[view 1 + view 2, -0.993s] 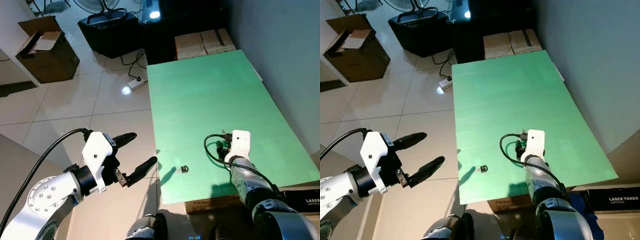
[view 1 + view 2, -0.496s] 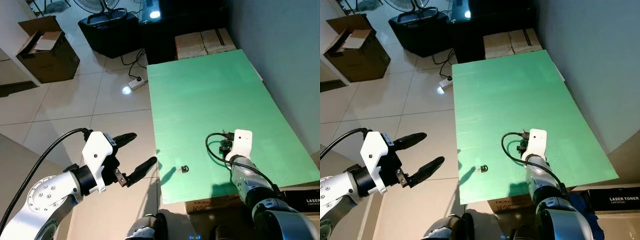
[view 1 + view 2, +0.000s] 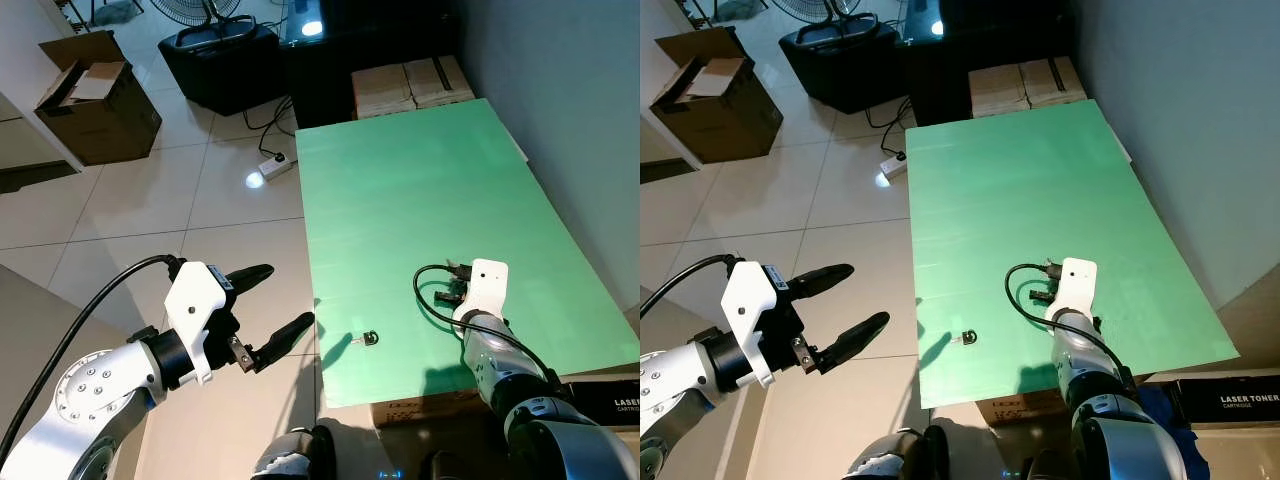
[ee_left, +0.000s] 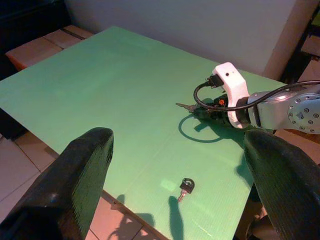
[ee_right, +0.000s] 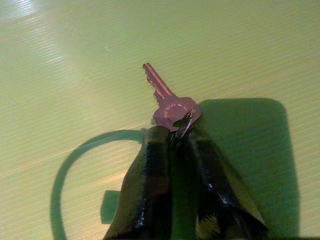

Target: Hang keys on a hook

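Observation:
My right gripper (image 5: 176, 132) is shut on the ring of a reddish key (image 5: 165, 97), whose blade sticks out past the fingertips just above the green board (image 3: 420, 190). From the head, that gripper (image 3: 448, 292) sits low over the board's near right part, under its white wrist housing (image 3: 486, 282). A second small key with a dark head (image 3: 367, 338) lies loose on the board near its front edge, also seen in the left wrist view (image 4: 185, 186). My left gripper (image 3: 288, 296) hangs open over the floor, left of the board, holding nothing.
The green board lies flat over cardboard boxes (image 3: 410, 85) beside a grey wall (image 3: 570, 110). A power strip (image 3: 272, 167) and cables lie on the tiled floor. An open cardboard box (image 3: 95, 95) and a black case (image 3: 222, 62) stand further off.
My right gripper has edged slightly to the right with the key in it. The left arm has not moved.

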Robot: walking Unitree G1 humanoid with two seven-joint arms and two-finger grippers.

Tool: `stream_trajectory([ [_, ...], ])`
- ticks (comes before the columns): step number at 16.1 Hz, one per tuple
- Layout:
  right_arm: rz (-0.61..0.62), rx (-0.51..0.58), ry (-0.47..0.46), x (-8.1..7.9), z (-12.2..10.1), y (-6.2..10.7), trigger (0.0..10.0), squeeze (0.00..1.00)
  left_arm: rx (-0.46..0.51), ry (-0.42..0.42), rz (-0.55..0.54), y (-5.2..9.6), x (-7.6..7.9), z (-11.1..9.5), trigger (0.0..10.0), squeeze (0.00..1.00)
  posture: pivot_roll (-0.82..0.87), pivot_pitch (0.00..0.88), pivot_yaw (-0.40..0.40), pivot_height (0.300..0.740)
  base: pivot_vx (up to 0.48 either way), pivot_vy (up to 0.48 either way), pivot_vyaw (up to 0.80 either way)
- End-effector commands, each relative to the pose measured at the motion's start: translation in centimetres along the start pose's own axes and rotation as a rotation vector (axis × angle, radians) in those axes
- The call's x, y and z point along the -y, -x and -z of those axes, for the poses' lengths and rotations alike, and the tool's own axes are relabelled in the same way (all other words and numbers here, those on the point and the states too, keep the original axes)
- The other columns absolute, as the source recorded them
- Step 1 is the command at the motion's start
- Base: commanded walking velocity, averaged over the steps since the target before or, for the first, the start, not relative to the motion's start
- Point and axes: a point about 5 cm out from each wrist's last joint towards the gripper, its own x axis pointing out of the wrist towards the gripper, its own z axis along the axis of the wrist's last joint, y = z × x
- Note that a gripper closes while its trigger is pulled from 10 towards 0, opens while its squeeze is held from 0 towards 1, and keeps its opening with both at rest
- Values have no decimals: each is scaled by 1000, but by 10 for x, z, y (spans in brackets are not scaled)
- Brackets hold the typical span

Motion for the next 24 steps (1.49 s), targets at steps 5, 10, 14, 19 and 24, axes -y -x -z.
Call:
stream_trajectory([
  [5, 4, -6, -28, -5, 1, 0, 0, 0, 0, -9, 7, 1, -1, -3, 10000, 0, 174, 157, 207, 740, 0, 0, 0],
  [10, 28, 27, -11, -2, -2, 0, 0, 0, 4, -10, 7, 0, 0, -4, 10000, 0, 172, 155, 205, 740, 0, 0, 0],
  [14, 45, 110, 43, -7, 8, 9, 0, 0, 9, -11, -5, 1, 0, -3, 10000, 0, 167, 150, 200, 740, 0, 0, 0],
  [19, 18, 162, 141, -11, 27, 25, 0, 0, 16, -13, -3, -2, -1, -3, 10000, 0, 155, 140, 205, 740, 0, 0, 0],
  [24, 31, 243, 237, -13, 33, 37, 0, 0, 21, -19, -6, -2, -1, -3, 10000, 0, 152, 134, 207, 740, 0, 0, 0],
])
